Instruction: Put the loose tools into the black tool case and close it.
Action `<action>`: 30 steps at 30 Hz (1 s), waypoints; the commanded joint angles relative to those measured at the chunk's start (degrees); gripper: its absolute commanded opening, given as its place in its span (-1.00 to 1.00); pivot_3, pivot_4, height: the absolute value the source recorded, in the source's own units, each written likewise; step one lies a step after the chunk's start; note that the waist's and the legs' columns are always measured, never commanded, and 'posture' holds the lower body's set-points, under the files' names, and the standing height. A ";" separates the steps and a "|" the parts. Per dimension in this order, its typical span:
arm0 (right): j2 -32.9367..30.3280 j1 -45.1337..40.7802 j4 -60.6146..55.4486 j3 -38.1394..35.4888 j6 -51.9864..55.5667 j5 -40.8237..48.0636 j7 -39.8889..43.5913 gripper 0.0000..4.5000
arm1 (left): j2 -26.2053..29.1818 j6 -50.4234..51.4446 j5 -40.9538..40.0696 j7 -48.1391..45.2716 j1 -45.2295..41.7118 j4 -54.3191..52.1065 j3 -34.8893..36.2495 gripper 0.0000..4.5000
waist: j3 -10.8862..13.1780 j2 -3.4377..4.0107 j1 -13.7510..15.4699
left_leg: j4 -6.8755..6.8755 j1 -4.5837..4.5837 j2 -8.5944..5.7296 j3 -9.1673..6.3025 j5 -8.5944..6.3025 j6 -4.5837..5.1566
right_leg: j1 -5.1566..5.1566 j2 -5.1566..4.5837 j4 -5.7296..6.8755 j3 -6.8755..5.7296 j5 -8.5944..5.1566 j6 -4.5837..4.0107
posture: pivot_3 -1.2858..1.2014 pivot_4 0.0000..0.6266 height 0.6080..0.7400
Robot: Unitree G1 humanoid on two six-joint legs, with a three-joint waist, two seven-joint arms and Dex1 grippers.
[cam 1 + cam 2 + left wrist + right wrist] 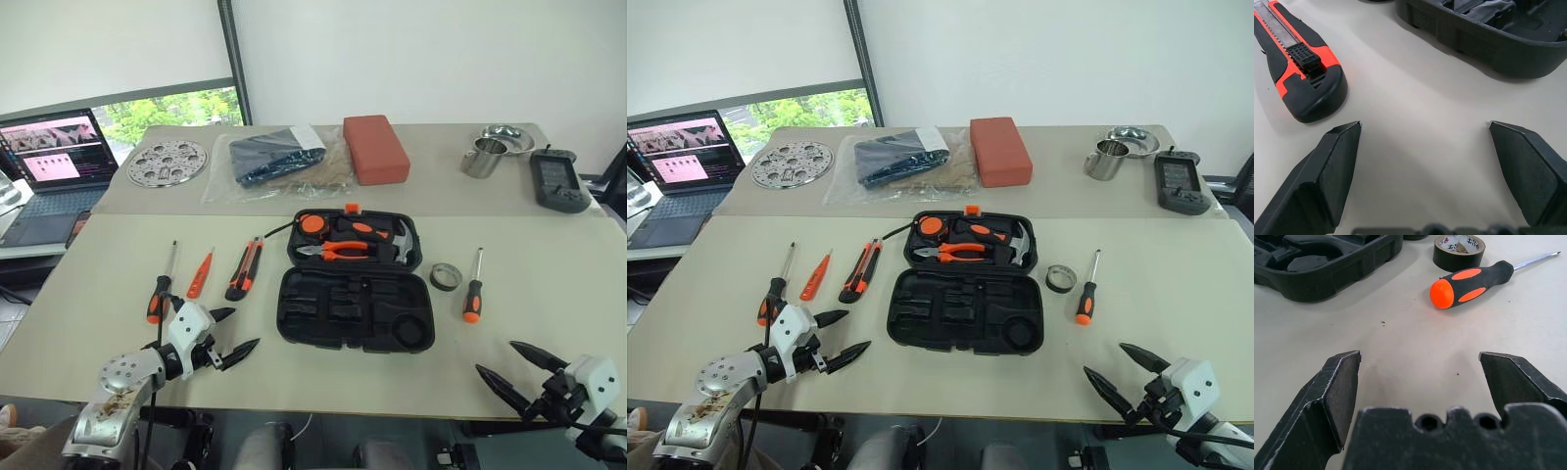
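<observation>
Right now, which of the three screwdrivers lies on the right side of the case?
The orange-and-black screwdriver beside the tape roll. The other two lie left of the case, near the knife.

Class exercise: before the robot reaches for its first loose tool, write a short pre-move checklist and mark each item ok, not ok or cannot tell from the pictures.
1. Tool case lies open on the table: ok.
2. Left gripper open and holding nothing: ok.
3. Right gripper open and holding nothing: ok.
4. Utility knife, slim orange screwdriver and a black-and-orange screwdriver lie apart from each other left of the case: ok.
5. Tape roll and the other screwdriver lie right of the case, close together; whether they touch: cannot tell.
6. All loose tools packed in the case: not ok, five lie outside.
</observation>
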 commanded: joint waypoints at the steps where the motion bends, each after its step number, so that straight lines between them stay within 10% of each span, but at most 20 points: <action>1: -1.73 -2.44 1.34 -1.08 -0.60 0.27 0.85 0.98 | -0.46 -0.14 -0.22 0.98 2.08 -1.85 0.98 1.00 | 0.00 0.00 -0.08 | 0.00 0.00 0.00 0.00 0.00 0.00 | 0.00 0.00 0.00 0.00 0.00 0.00 | 0.03 -0.52 1.00; 30: -1.59 -5.23 3.17 -0.04 -1.20 -0.27 1.56 0.98 | -1.18 -1.38 -1.72 -0.67 0.92 -1.31 2.83 1.00 | 0.00 -0.01 -0.67 | 0.09 0.07 -0.02 0.08 0.18 0.26 | 0.05 0.09 0.08 -0.04 0.04 0.08 | 0.03 -0.52 1.00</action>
